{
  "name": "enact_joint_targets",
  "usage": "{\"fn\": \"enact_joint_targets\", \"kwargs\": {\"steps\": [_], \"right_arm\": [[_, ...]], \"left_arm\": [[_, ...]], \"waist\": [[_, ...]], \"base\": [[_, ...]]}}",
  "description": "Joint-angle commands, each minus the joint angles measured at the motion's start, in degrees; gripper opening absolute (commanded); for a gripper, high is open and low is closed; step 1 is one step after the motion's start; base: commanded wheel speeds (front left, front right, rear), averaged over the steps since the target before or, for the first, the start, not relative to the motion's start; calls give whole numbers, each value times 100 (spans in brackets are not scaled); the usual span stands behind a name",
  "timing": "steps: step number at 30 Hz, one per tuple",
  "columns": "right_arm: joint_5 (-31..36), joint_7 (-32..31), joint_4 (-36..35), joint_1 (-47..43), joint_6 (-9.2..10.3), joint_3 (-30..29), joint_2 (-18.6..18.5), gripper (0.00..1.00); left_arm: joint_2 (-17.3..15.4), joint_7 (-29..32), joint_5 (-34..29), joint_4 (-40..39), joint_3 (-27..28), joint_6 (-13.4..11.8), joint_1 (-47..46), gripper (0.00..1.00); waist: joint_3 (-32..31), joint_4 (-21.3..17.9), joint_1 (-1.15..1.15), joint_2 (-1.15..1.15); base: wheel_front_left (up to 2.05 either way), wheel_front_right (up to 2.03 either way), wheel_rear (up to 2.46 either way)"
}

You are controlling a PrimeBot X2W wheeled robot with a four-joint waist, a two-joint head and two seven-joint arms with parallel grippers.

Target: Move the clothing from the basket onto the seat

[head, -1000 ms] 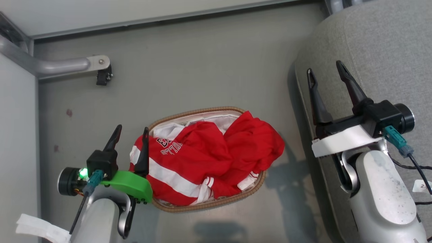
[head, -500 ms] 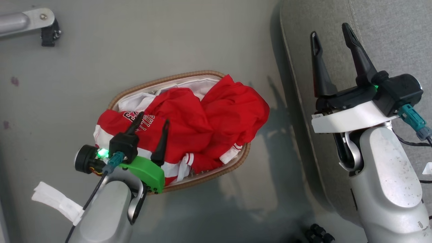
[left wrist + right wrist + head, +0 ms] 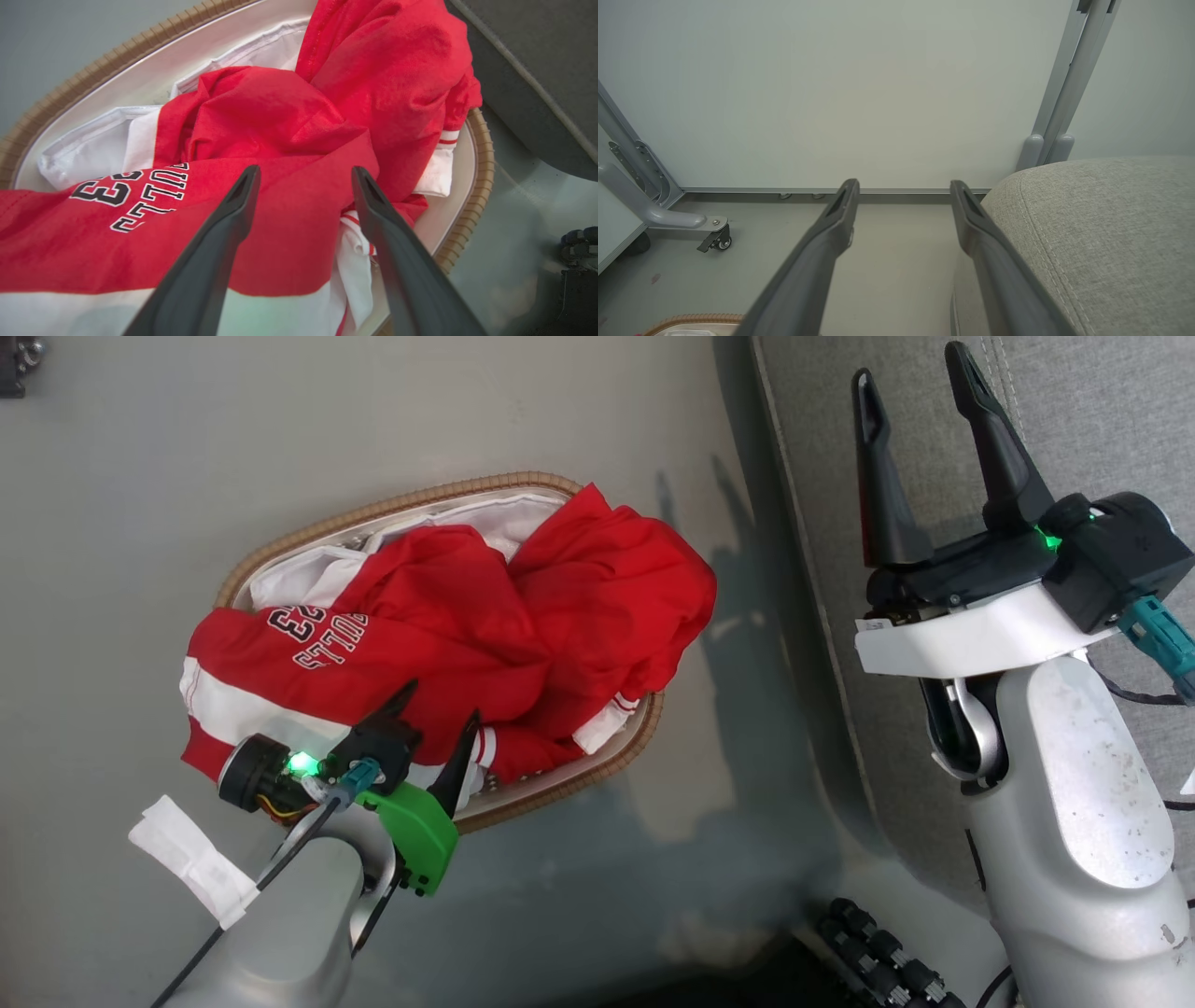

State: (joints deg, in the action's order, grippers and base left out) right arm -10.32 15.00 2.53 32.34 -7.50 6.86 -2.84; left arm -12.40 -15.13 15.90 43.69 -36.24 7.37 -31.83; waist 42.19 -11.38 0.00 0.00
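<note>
Left claw and load. My left claw (image 3: pixel 442 700) hangs over the near end of the basket (image 3: pixel 485 485), its two dark fingers spread apart with nothing between them, pointing at the clothing (image 3: pixel 448 625). Whether the tips touch the fabric I cannot tell. The clothing lies wholly in and on the basket as one crumpled heap of bright red cloth. It is piled above the brown woven rim and spills over that rim at the left end and again at the end nearer the seat (image 3: pixel 1102 392). Where one garment ends and the other begins I cannot tell. A broad white stripe (image 3: pixel 243 714) runs along the near left side of the heap. A white cuff (image 3: pixel 611 723) edged with thin red lines lies at the near right. In the left wrist view, the numerals 23 and a row of block letters (image 3: pixel 140 196), in dark and white, sit on the smooth red panel just left of my fingers, and the cloth beyond them rises in deep folds. The white liner (image 3: pixel 299 581) shows at the far side of the basket, under the red. The basket stands on the grey floor (image 3: pixel 373 411), beside the seat and apart from it. The seat is light grey woven fabric with a rounded corner and a stitched seam. My right claw (image 3: pixel 910 362) is held over the seat's edge, fingers apart and empty.
</note>
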Motion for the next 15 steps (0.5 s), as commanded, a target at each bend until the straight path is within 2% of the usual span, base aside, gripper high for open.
{"fn": "enact_joint_targets", "kwargs": {"steps": [1, 10, 15], "right_arm": [[-47, 28, -55, 96, 2, 30, -15, 100], [-345, 28, -328, 241, 2, 155, -16, 100], [-438, 28, -447, 231, 2, 159, -15, 100]], "left_arm": [[-83, -4, 49, 105, -82, 19, -172, 100], [-181, -4, 206, 1169, -593, 18, -705, 100], [-171, -4, 59, 1695, -750, 18, -1055, 100]], "waist": [[163, -102, 0, 0], [498, -285, 0, 0], [648, -365, 0, 0]], "base": [[0, 0, 0], [0, 0, 0], [0, 0, 0]]}}
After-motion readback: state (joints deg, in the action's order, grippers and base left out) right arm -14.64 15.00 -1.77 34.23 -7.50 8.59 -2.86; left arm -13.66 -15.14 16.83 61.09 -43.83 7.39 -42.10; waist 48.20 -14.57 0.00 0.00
